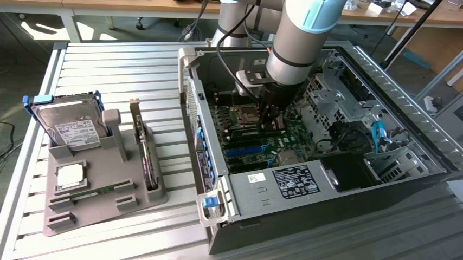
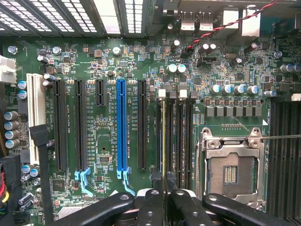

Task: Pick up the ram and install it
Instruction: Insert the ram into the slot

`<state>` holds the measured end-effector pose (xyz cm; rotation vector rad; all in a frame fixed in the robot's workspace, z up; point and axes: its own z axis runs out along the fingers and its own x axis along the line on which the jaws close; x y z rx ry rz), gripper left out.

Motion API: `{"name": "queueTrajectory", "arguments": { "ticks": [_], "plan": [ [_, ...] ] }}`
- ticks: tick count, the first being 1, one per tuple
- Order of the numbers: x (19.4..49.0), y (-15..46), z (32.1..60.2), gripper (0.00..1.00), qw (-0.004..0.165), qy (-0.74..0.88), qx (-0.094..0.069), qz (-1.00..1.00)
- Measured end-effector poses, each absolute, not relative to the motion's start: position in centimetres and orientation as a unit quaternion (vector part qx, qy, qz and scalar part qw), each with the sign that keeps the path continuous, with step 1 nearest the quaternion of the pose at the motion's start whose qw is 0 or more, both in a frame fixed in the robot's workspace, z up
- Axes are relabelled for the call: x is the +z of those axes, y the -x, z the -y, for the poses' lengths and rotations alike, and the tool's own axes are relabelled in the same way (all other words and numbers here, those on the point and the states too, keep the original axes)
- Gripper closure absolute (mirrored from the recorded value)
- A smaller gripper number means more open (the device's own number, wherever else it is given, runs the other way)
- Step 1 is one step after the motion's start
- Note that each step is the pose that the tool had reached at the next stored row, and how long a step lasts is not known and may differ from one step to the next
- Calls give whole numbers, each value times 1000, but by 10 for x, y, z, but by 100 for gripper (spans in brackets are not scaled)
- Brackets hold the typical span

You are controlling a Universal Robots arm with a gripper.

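Ram [image 2: 163,136], a thin, light, stiff but fragile green circuit-board stick, looks pinched mid-edge in the near-shut gripper [image 2: 163,179], beside the silver processor socket [image 2: 230,165].

Exterior view looks down from high at the open computer case [image 1: 304,141]; wrist view faces its motherboard [image 2: 141,61] closely.

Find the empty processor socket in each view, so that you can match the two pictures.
Exterior view: the processor socket sits on the motherboard inside the open case, just to the exterior view's left of the gripper.
Wrist view: the socket lies beside the memory slots, where the gripper holds the ram edge-on.
Shared landmark: the blue expansion slot.
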<state>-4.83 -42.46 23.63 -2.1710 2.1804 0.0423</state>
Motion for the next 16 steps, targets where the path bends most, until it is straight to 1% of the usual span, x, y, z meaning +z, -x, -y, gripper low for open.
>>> {"name": "queueTrajectory", "arguments": {
  "ticks": [3,4,5,6,13,16],
  "plan": [
    [236,48,425,87,32,705,14,-708],
    [236,48,425,81,32,705,14,-708],
    [236,48,425,81,32,705,14,-708],
    [236,48,425,74,32,705,14,-708],
    [239,48,425,74,32,705,14,-708],
    [257,48,425,74,32,705,14,-708]
  ]
}}
